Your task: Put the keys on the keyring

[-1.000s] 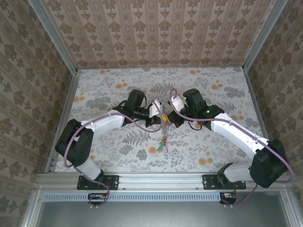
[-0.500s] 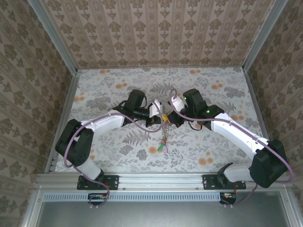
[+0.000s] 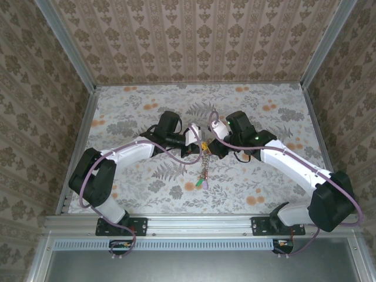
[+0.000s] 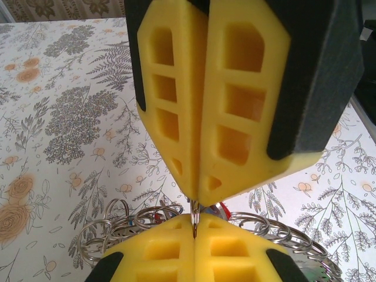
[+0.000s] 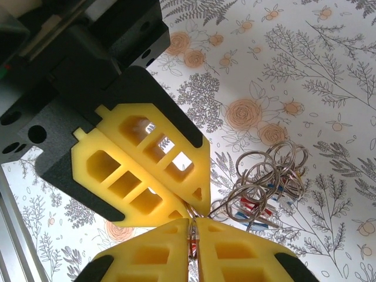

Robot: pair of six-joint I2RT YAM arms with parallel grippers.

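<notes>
Right fingers nearer, tip-to-tip with left fingers.

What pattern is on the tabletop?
White tabletop with grey ferns and orange flowers, clearest in the right wrist view.

bright even light, soft shadows, mild close-up blur

keyring: bunched silver rings with coloured tags, hanging vertically like chain, lilac tag lowest.
</notes>
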